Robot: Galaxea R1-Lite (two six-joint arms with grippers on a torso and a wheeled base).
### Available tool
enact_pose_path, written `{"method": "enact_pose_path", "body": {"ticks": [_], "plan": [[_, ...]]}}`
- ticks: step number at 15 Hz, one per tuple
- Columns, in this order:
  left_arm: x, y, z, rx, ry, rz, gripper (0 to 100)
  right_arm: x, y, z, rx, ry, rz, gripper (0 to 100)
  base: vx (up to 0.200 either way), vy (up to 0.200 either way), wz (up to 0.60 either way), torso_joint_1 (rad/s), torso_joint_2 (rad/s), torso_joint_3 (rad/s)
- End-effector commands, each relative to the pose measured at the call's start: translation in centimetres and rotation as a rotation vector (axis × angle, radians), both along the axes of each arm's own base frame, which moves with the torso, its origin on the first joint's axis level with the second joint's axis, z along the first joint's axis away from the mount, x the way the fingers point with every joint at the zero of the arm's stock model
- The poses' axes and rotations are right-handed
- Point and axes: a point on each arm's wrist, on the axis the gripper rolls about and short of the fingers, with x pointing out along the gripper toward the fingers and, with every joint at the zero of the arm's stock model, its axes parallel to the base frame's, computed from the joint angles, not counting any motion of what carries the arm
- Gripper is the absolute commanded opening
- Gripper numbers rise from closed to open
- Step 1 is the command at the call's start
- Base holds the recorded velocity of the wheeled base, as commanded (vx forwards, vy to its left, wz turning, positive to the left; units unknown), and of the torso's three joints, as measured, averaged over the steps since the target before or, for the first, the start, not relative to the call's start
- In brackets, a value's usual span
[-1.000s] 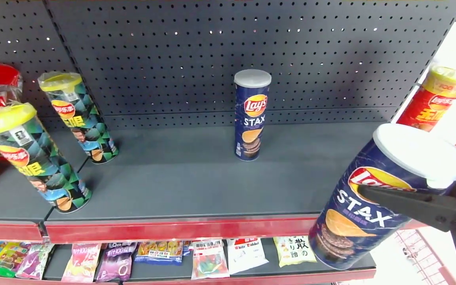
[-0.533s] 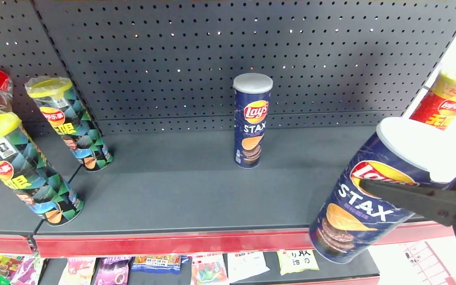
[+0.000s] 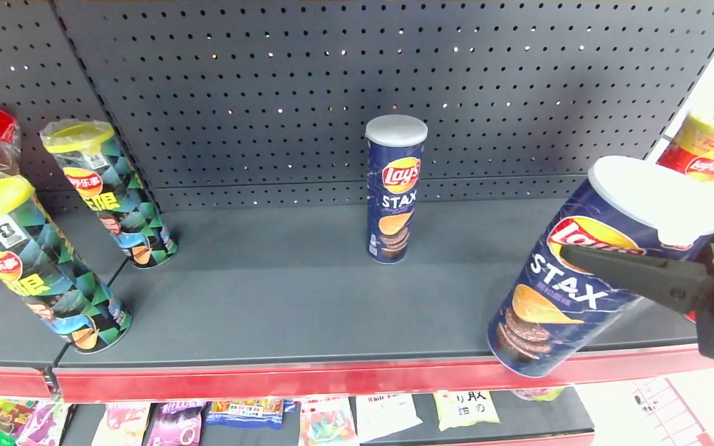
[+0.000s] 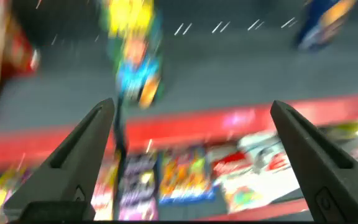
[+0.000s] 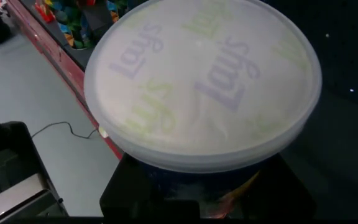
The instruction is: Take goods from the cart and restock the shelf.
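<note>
While the right gripper (image 3: pixel 617 266) fingers clamp the tilted blue chip can (image 3: pixel 555 303) near its lid, its base hangs over the red front edge of the shelf (image 3: pixel 307 297), right end. Second blue can (image 3: pixel 394 192) stands upright mid-shelf, well apart. Left gripper (image 4: pixel 192 106) fingers spread, empty, facing the shelf front.

A dark blue chip can (image 3: pixel 555 310) with a white lid was gripped, tilted, in the right pincer (image 3: pixel 605 248), its base seen at the red front edge of the shelf (image 3: pixel 307 297).
</note>
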Motion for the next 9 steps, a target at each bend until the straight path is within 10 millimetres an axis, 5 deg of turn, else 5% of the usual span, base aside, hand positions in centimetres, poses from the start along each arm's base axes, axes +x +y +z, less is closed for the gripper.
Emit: {"method": "enact_pose_path", "body": {"ticks": [1, 5, 8, 9], "plan": [[6.0, -1.0, 12.4, 0.031, 0.058, -0.351, 100, 0.5, 0.2, -0.2, -0.011, 0.013, -0.023, 0, 0.0, 0.0, 0.0, 0.0, 0.0, 0.0], [15.0, -4.8, 12.7, 0.14, 0.224, -0.724, 100, 0.7, 0.2, -0.2, -0.016, 0.012, -0.063, 0, 0.0, 0.0, 0.0, 0.0, 0.0, 0.0], [19.2, -7.7, 11.7, 0.148, 0.266, -0.821, 100, 1.0, 0.2, -0.3, -0.022, 0.018, -0.089, 0, 0.0, 0.0, 0.0, 0.0, 0.0, 0.0], [22.2, -9.1, 11.3, 0.149, 0.278, -0.846, 100, 1.4, 0.2, -0.2, -0.022, 0.016, -0.111, 0, 0.0, 0.0, 0.0, 0.0, 0.0, 0.0]]}}
